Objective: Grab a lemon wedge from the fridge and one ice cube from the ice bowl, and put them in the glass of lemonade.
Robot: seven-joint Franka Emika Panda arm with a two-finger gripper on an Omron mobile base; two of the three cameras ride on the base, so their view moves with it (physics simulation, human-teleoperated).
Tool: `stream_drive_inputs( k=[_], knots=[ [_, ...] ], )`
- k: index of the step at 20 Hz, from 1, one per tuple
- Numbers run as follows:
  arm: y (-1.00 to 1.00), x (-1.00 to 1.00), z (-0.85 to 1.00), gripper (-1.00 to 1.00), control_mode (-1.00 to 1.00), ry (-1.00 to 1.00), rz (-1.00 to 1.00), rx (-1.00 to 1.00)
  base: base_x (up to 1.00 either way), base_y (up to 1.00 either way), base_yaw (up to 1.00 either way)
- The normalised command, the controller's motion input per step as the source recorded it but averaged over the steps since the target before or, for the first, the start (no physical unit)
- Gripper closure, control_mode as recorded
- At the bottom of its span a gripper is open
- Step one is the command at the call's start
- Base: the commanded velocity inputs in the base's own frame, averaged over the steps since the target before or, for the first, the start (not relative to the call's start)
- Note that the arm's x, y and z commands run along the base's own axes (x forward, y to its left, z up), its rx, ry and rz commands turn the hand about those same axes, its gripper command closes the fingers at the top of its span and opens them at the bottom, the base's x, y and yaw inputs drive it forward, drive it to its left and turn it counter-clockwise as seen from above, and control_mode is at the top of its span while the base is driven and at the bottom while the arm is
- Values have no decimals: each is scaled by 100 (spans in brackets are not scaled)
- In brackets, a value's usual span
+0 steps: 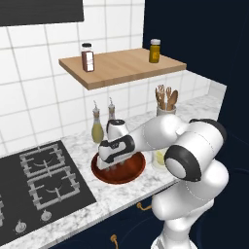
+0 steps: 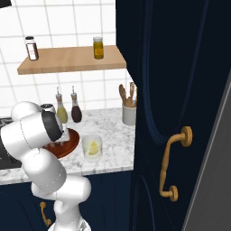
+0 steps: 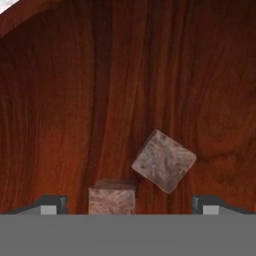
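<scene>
Wooden ice bowl (image 1: 138,168) at frame centre sits under the lowered tool (image 3: 129,204), its tips spread wide to straddle an ice cube (image 3: 112,200), while a lemon wedge (image 2: 93,147) floats in the glass (image 2: 92,146).

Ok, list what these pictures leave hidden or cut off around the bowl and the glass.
- Left base view: the arm covers most of the glass and the inside of the bowl.
- Right base view: the arm hides the gripper and most of the bowl; the lemon wedge in the glass shows.
- Hand view: one ice cube is whole; the lower ice cube is partly hidden by the grey gripper body.
</scene>
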Motion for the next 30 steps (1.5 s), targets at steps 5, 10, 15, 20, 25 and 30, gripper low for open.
stream_drive_inputs(
  k=[5, 10, 15, 20, 25, 30],
  knots=[
    [0, 0, 0, 100, -100, 0, 0, 0, 0, 0, 0],
    [0, 0, 0, 100, -100, 0, 0, 0, 0, 0, 0],
    [0, 0, 0, 100, -100, 0, 0, 0, 0, 0, 0],
    [0, -5, 25, 100, -100, -7, 0, 4, 0, 0, 0],
    [-2, -15, 20, 100, -100, -10, 0, 7, 0, 0, 0],
    [-14, -37, 5, 100, -100, -7, 0, 6, 0, 0, 0]
  ],
)
